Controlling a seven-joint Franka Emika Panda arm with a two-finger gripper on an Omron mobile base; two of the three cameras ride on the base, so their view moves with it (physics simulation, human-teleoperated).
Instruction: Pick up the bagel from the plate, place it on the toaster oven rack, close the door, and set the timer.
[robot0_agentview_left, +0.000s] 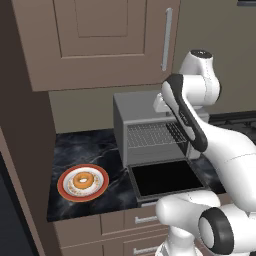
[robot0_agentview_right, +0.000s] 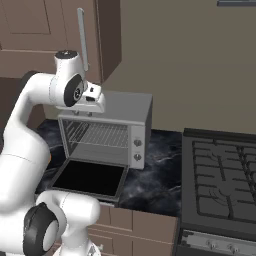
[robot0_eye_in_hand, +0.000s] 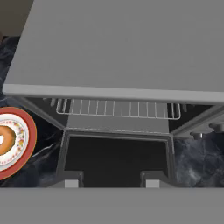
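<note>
The golden-orange bagel (robot0_agentview_left: 83, 180) lies in the middle of the red-rimmed plate (robot0_agentview_left: 65, 192) on the dark counter, left of the toaster oven (robot0_agentview_left: 135, 107). The oven's door (robot0_agentview_left: 167, 177) hangs open and lies flat, dark glass up. Inside, the silver wire rack (robot0_agentview_left: 152, 134) sits bare. My gripper (robot0_eye_in_hand: 108, 180) hovers above the oven's front edge, looking down over its grey top (robot0_eye_in_hand: 122, 43), the rack (robot0_eye_in_hand: 118, 108) and the door (robot0_eye_in_hand: 116, 157). Its fingers (robot0_eye_in_hand: 65, 180) stand wide apart with nothing between them. The bagel (robot0_eye_in_hand: 4, 139) and plate (robot0_eye_in_hand: 25, 131) peek in at the hand view's left edge.
A brown wall cabinet (robot0_agentview_left: 100, 40) with a silver handle hangs over the oven. Two knobs (robot0_agentview_right: 137, 150) sit on the oven's right side. A black stove (robot0_agentview_right: 220, 175) stands to the right. A tall brown panel (robot0_agentview_left: 20, 125) borders the counter (robot0_agentview_left: 85, 147) on the left.
</note>
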